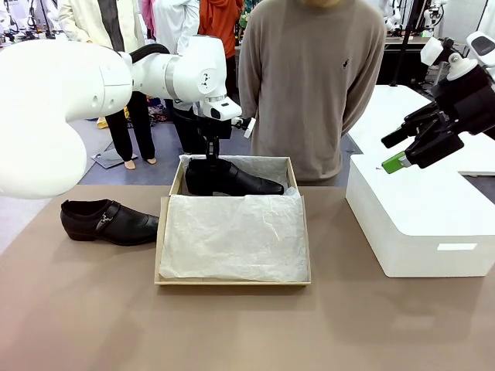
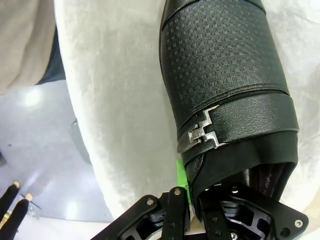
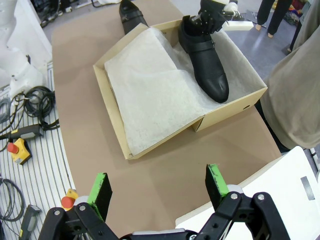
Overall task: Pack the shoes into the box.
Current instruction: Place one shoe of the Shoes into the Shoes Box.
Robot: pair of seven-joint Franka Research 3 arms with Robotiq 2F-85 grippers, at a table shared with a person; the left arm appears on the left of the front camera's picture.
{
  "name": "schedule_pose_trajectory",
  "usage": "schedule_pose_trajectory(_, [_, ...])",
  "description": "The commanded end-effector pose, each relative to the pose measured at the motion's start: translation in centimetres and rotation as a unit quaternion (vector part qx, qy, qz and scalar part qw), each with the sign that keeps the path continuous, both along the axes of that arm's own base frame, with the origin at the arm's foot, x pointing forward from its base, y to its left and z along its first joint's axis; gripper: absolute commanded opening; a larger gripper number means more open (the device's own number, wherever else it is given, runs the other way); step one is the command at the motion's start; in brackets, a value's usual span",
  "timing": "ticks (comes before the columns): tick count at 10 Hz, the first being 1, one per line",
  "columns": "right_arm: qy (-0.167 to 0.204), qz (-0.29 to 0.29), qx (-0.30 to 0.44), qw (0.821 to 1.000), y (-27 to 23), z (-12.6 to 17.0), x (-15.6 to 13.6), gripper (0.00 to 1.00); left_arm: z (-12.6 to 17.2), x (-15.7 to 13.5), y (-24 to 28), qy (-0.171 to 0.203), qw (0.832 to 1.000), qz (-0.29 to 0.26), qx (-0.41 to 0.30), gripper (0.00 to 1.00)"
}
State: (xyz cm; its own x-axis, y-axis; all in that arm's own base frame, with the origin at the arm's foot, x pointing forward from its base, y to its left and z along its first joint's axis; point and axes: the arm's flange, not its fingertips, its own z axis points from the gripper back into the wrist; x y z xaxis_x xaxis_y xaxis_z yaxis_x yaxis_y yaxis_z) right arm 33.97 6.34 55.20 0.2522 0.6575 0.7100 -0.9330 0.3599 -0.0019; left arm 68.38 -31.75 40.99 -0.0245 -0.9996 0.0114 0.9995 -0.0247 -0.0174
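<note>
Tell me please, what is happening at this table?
The left claw is shut on the heel end of one black shoe, which is in the far part of the cardboard box. The second shoe lies on the table left of the box. The right claw hangs open, holding nothing.

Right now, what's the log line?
left jaws: shut on glossy black leather shoe in tan cardboard box | right jaws: open | second black shoe: on brown table
</note>
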Motion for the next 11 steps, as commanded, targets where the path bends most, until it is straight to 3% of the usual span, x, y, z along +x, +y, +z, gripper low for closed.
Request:
schedule_pose_trajectory(1, [-0.01,0.013,0.011,1.0,-0.1,0.0,0.4,1.0,-0.1,-0.4,0.7,-0.01,1.0,-0.003,0.002,0.0])
schedule_pose_trajectory(6, [-0.01,0.013,0.011,1.0,-0.1,0.0,0.4,1.0,-1.4,0.1,1.1,-0.016,1.0,0.007,0.0,0.0])
schedule_pose_trajectory(11, [-0.01,0.013,0.011,1.0,-0.1,0.0,0.4,1.0,1.1,-0.5,1.4,-0.023,0.999,0.023,0.004,0.97])
